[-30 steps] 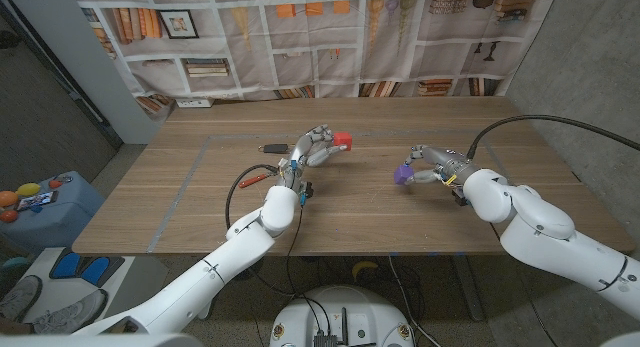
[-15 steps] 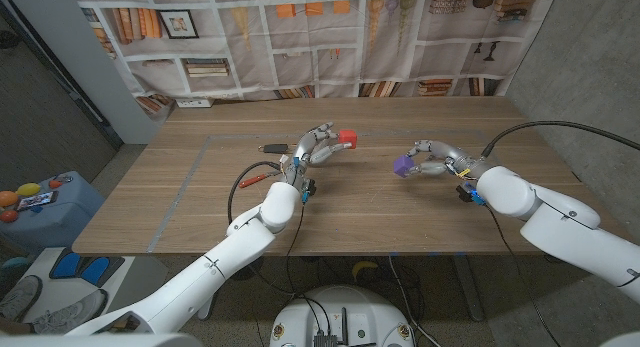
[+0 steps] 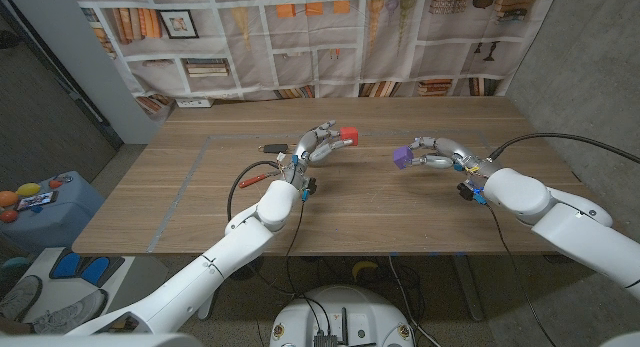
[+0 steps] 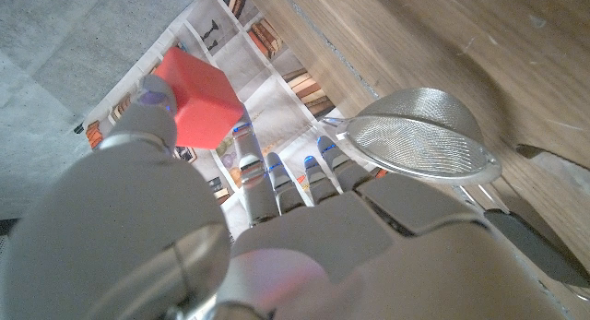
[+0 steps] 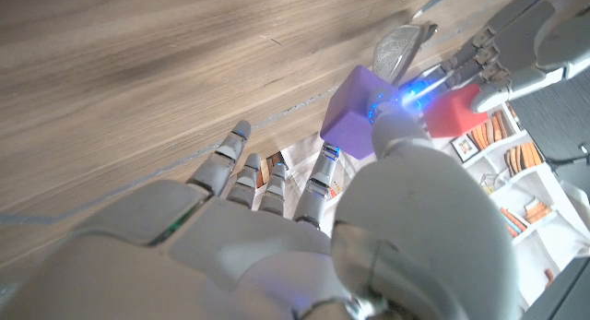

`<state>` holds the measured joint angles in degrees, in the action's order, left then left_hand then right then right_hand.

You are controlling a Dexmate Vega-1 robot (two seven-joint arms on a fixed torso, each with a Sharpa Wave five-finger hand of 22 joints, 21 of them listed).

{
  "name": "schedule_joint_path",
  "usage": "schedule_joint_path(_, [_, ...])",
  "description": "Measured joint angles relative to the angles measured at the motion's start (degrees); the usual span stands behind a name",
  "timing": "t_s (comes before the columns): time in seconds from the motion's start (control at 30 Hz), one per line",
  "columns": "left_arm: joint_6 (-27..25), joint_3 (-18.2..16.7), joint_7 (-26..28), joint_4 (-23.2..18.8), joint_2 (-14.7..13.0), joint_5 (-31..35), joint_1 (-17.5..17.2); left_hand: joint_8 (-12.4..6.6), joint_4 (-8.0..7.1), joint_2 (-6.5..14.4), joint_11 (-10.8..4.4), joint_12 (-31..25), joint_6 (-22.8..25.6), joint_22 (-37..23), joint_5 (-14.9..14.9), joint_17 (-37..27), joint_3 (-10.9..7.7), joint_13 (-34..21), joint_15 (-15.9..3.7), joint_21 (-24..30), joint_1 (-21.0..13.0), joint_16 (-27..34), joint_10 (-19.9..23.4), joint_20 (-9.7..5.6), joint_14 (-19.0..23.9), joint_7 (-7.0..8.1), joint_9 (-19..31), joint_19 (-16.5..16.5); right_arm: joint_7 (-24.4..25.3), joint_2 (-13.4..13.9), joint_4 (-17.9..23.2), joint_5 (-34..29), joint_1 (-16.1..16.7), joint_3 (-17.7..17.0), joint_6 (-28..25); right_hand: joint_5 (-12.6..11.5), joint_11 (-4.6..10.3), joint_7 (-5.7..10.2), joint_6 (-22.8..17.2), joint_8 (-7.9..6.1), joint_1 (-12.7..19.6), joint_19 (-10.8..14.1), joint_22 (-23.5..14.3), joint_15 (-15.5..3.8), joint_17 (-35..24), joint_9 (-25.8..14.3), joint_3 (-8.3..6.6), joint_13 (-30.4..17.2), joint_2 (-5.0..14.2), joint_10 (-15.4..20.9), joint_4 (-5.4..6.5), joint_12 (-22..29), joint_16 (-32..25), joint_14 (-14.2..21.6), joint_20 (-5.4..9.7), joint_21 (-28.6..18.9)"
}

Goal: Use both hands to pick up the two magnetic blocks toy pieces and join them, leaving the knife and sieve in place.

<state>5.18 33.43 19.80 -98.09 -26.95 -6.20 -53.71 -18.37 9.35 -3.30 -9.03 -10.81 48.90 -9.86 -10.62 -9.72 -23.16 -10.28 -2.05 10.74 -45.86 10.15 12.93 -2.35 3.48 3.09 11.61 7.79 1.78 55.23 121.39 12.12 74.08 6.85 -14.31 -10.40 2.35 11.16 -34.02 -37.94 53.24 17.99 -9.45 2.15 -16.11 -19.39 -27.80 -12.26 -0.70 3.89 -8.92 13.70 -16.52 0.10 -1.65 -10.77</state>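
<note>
My left hand [image 3: 316,144] holds a red block [image 3: 347,136] pinched at its fingertips, raised above the table's middle. My right hand [image 3: 441,153] pinches a purple block [image 3: 401,156], also off the wood, a short gap to the right of the red one. The blocks are apart and face each other. In the left wrist view the red block [image 4: 196,97] sits against my left hand's [image 4: 277,232] thumb. In the right wrist view the purple block [image 5: 356,113] is at my right hand's [image 5: 304,237] thumb tip, with the red block [image 5: 451,113] just beyond.
A metal mesh sieve [image 4: 419,145] lies on the table under my left hand, its dark handle [image 3: 270,147] pointing left. A red-handled knife [image 3: 258,173] lies nearer, beside my left forearm. A black cable loops there. A bookshelf-print backdrop hangs behind the wooden table [image 3: 420,212].
My right hand has lifted the purple block higher and carried it a little farther from me. The left hand with the red block has barely moved.
</note>
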Motion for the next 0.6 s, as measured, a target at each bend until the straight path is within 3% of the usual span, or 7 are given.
schedule_joint_path(0.6, [2.54,-0.44,-4.93,0.61,-0.25,-5.46,0.1,0.49,-0.14,0.4,-0.07,0.0,-0.09,-0.01,-0.21,0.0,0.32,0.01,0.0,0.0,0.38,0.0,-0.07,0.3,0.0,0.09,-0.02,-0.31,-2.08,-2.83,-6.84,12.64,-0.87,0.61,11.86,-0.23,-0.42,0.0,0.0,0.0,0.3,-0.42,0.0,0.0,-0.27,0.0,0.48,0.0,0.3,0.42,0.15,0.0,-0.01,0.0,0.42,0.0])
